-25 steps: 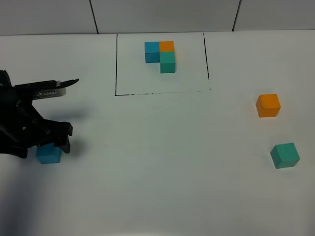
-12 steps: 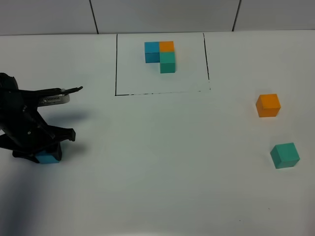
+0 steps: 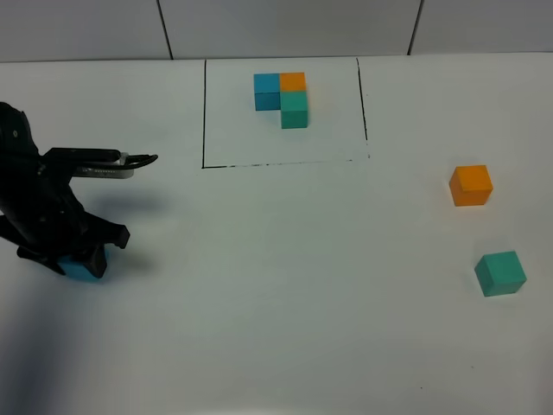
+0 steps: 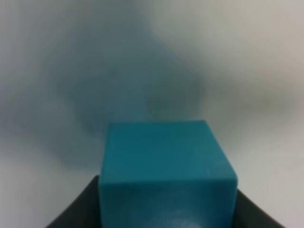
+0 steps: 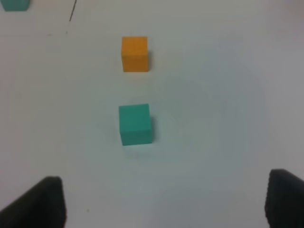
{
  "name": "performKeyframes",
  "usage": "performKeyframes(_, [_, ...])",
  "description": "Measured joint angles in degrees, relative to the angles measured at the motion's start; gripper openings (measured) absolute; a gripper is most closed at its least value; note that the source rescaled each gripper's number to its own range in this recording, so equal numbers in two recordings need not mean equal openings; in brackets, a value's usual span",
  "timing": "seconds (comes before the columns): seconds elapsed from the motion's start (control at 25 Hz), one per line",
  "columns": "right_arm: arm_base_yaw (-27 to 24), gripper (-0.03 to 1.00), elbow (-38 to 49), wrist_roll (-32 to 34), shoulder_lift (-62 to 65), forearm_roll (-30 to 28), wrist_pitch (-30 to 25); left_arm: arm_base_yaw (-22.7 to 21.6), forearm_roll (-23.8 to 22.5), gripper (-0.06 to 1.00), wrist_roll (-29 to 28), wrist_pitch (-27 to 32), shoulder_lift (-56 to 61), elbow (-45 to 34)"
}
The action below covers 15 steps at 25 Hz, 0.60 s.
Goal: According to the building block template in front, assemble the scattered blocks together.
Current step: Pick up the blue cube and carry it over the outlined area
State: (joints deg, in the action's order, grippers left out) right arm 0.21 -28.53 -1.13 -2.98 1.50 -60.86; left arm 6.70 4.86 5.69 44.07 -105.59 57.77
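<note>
Three loose cubes lie on the white table [image 3: 276,294], and one of them is already in a grip. At the far left of the overhead picture, a little below the middle, the left gripper [image 3: 84,262] is clamped on the blue cube [image 3: 85,271], whose lower edge shows under the black jaws. The left wrist view fills with that blue cube [image 4: 166,171], a dark finger [image 4: 78,211] pressing on each side of it; whether the cube rests on the table or is raised off it cannot be told.

At the right of the overhead picture the orange cube [image 3: 471,185] sits near the middle height and the green cube [image 3: 500,273] lies lower and slightly further right, the two apart. The right gripper [image 5: 166,202] shows only in its own wrist view: its jaws stand wide with nothing between them, and the orange cube [image 5: 135,53] and green cube [image 5: 135,124] lie on the table beyond.

At the top centre sits the template [image 3: 282,97], an L of blue, orange and green cubes touching, inside a thin black rectangle [image 3: 204,112].
</note>
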Motion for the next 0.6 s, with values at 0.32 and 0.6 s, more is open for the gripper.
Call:
performKeyframes(0.32, [0.00,0.72,0.00,0.00,0.00,0.00,0.00,7.96,-0.04,0.01,16.54,2.70,-0.67,9.80])
performKeyframes(0.6, [0.00,0.72,0.00,0.00,0.00,0.00,0.00,17.49,-0.69,0.01,26.94,13.28,-9.90,29.21])
